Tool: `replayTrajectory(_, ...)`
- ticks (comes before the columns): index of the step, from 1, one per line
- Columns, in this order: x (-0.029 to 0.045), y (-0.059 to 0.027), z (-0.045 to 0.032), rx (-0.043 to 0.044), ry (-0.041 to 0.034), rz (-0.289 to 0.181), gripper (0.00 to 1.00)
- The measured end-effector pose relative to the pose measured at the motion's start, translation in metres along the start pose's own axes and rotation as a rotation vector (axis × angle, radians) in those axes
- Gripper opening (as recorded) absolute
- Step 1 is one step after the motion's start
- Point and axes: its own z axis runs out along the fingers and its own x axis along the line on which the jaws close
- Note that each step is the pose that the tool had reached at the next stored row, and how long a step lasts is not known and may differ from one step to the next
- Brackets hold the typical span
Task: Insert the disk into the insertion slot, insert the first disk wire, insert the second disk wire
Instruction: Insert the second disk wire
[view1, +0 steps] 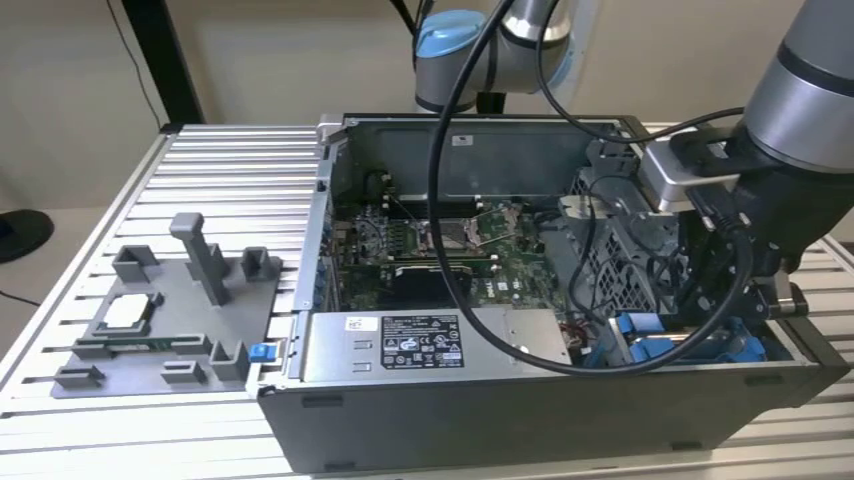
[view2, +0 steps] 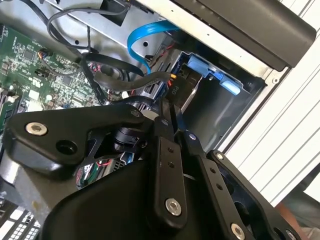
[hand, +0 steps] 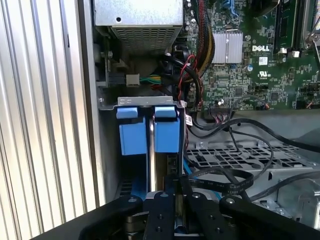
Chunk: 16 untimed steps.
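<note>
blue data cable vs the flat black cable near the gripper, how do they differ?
Colour: the blue data cable is bright blue, the flat black cable dull black. Pose: in the second wrist view the blue one arcs up in a loop by the case wall, while the black one runs flatter toward the insertion slot, ending at a connector beside the gripper. Both are flat ribbons.

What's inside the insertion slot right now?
In the first wrist view, the insertion slot holds two bright blue frames standing side by side on edge. The gripper covers its near end, so the lower part is hidden.
</note>
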Motion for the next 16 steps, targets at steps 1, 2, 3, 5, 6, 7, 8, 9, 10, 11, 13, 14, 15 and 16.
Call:
replayTrajectory(1, 0.0, 0.0001, 0.0001, 0.0004, 0.0, 0.0, 0.0)
replayTrajectory(2, 0.0, 0.0001, 0.0003, 0.0009, -0.0001, 0.0, 0.0)
replayTrajectory(3, 0.0, 0.0001, 0.0003, 0.0014, -0.0003, -0.001, 0.0)
replayTrajectory(5, 0.0, 0.0002, 0.0004, 0.0019, -0.0005, -0.003, 0.0)
replayTrajectory(6, 0.0, 0.0002, 0.0004, 0.0021, -0.0007, -0.004, 0.0)
replayTrajectory(7, 0.0, 0.0002, 0.0004, 0.002, -0.0008, -0.005, 0.0)
replayTrajectory(8, 0.0, 0.0002, 0.0004, 0.002, -0.001, -0.006, 0.0)
replayTrajectory(9, 0.0, 0.0002, 0.0004, 0.0021, -0.0012, -0.008, 0.0)
replayTrajectory(10, 0.0, 0.0002, 0.0004, 0.0021, -0.0013, -0.009, 0.0)
replayTrajectory(11, -0.0001, 0.0002, 0.0004, 0.0021, -0.0014, -0.01, 0.0)
replayTrajectory(13, -0.0004, 0.0002, 0.0004, 0.0023, -0.0017, -0.012, 0.0)
replayTrajectory(14, -0.0005, 0.0002, 0.0005, 0.0023, -0.0018, -0.013, 0.0)
replayTrajectory(15, -0.0007, 0.0002, 0.0004, 0.0023, -0.0018, -0.014, 0.0)
replayTrajectory(16, -0.0011, 0.0003, 0.0005, 0.0024, -0.0022, -0.015, 0.0)
